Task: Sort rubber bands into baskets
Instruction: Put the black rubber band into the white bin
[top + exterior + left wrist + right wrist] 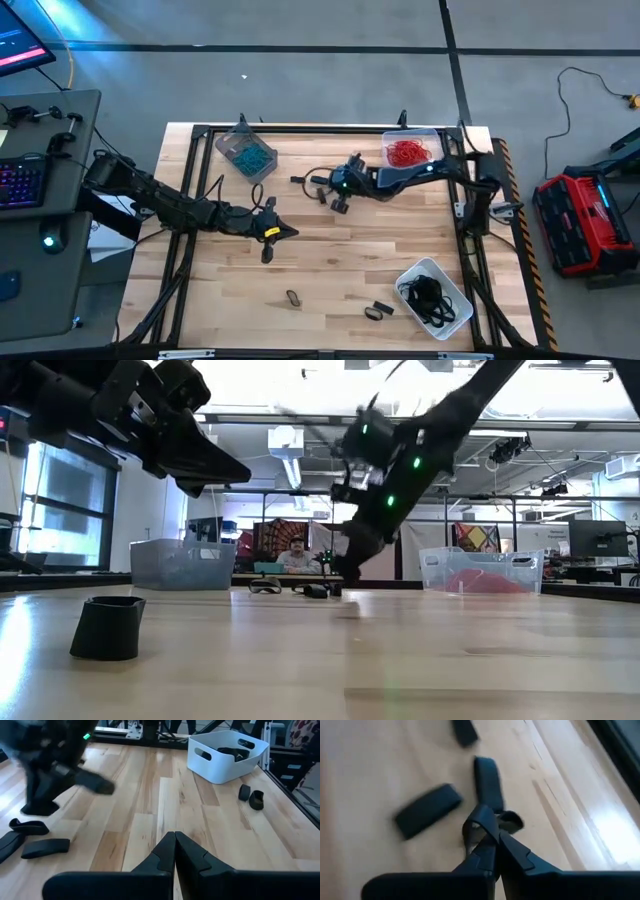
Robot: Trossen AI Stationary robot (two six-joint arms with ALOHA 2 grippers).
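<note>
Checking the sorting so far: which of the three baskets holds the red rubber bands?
The clear basket at the table's far right corner; its neighbour holds teal bands, the white one black bands.

Red rubber bands (pixel 408 152), teal rubber bands (pixel 247 156), black rubber bands (pixel 427 294)

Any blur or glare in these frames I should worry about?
Low view: the right arm is motion-smeared and backlit by the bright room. Left wrist view: the same arm blurs, while the white basket stays sharp. Right wrist view: soft all over, glare on the table to one side; the right pincer shut on a black band.
</note>
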